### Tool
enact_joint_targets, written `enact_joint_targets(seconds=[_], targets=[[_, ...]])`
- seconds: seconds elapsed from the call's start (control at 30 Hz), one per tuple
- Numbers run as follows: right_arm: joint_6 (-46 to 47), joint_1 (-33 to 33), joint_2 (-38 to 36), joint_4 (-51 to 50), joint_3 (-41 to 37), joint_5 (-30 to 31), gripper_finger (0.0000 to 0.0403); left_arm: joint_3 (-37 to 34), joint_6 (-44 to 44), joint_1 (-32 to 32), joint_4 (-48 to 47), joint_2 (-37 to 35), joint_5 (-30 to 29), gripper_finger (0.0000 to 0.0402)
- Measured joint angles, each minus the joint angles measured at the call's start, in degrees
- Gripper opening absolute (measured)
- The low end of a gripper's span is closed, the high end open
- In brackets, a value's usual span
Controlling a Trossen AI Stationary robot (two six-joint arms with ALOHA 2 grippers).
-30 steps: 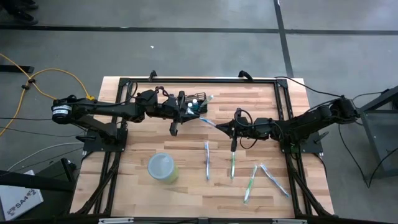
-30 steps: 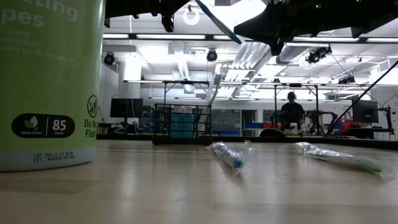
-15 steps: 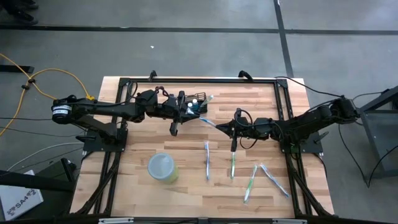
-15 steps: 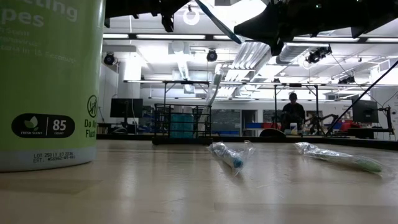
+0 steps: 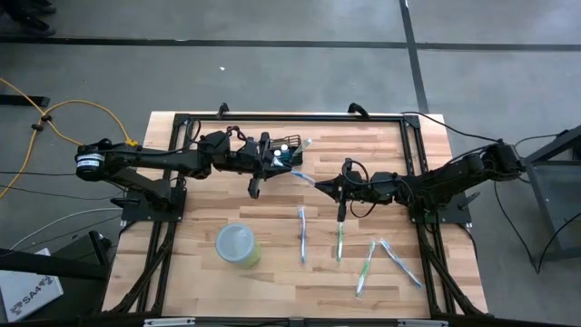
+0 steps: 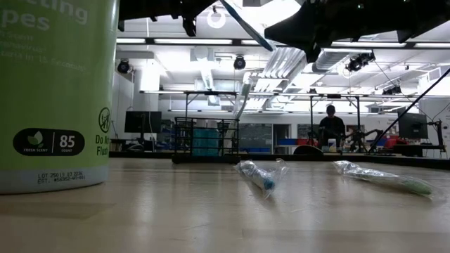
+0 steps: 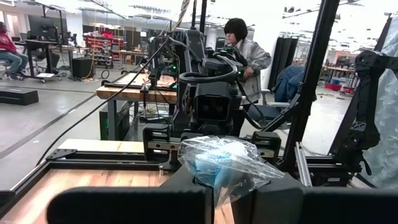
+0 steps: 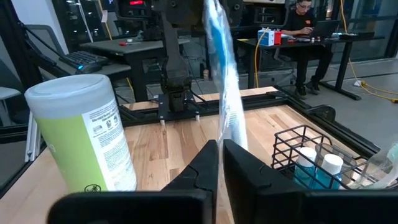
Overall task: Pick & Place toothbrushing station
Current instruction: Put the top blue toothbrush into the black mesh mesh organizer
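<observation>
- Right gripper: fingers pinch one wrapped toothbrush, held at a slant above mid-bench, just beside the toothbrushing station.
- Left gripper: fingers pressed together on a clear wrapped item, at the station's left side.
- Toothbrushing station: one black wire holder, near the bench's far edge, centre-left; items stand inside.
- Loose wrapped toothbrushes: four, on the near-right bench, first at.
- Green wipes canister: one, near-left, well apart, open boards around it.
</observation>
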Motion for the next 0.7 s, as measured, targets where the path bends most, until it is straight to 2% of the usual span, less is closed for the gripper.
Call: enact_joint_targets(seconds=[0.37, 0.6, 0.7], targets=[[-0.5, 0.0, 0.0, 0.0, 0.0, 0.6, 0.0097, 0.0, 0.0, 0.0, -0.1, 0.0, 0.0, 0.0010], [-4.6, 0.0, 0.0, 0.0, 0.0, 9.2, 0.0121, 0.0, -1.7, 1.1, -4.1, -0.7, -0.1, 0.0010], [-4.7, 0.0, 0.0, -0.1, 0.0, 11.2, 0.0125, 0.0, -1.7, 3.0, -8.7, -2.8, -2.6, 0.0010]])
